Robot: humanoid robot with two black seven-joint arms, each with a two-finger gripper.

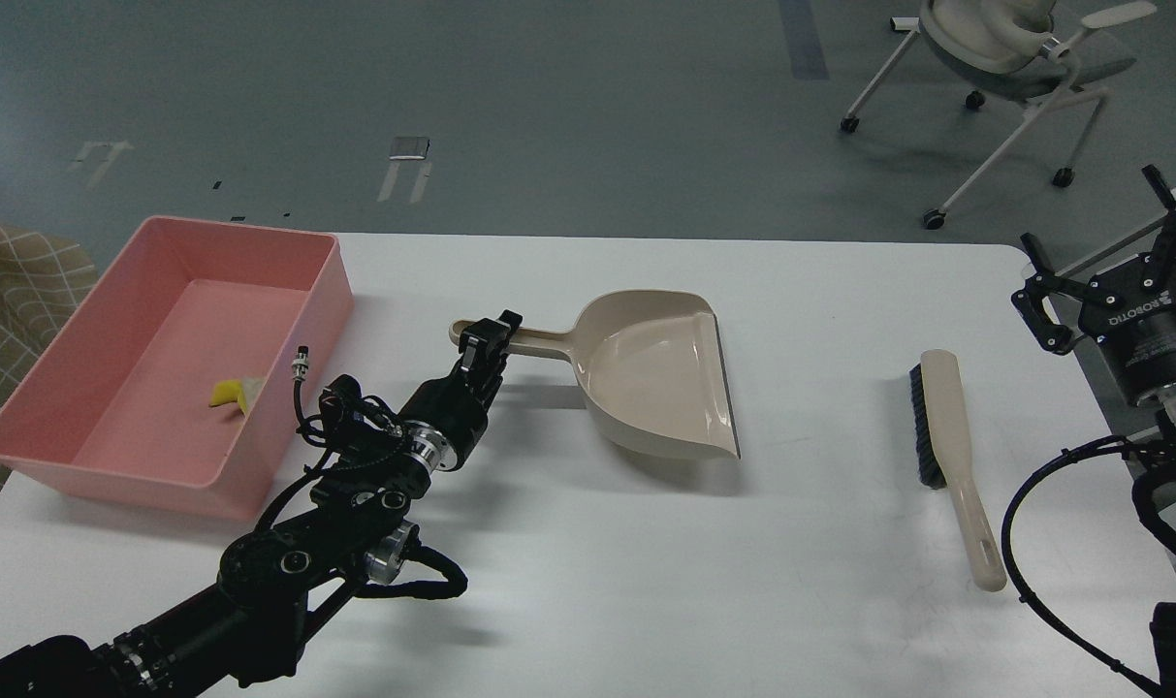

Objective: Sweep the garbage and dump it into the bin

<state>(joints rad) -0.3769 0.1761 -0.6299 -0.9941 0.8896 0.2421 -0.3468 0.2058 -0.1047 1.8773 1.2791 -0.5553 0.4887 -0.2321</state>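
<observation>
The pink bin (287, 320) stands at the table's left. Inside it lie the yellow sponge chunk (224, 393) and, touching it, a whitish slice (251, 389). My left gripper (491, 339) is shut on the handle of the beige dustpan (660, 383), which is held just above the table at mid-width, mouth facing right. The beige brush with black bristles (946, 436) lies on the table to the right. My right gripper (1106, 252) is open and empty beyond the table's right edge.
The white table (646, 562) stretches between the dustpan and the brush. An office chair (995, 58) stands on the grey floor at the back right. A checked cloth (15, 301) lies left of the bin.
</observation>
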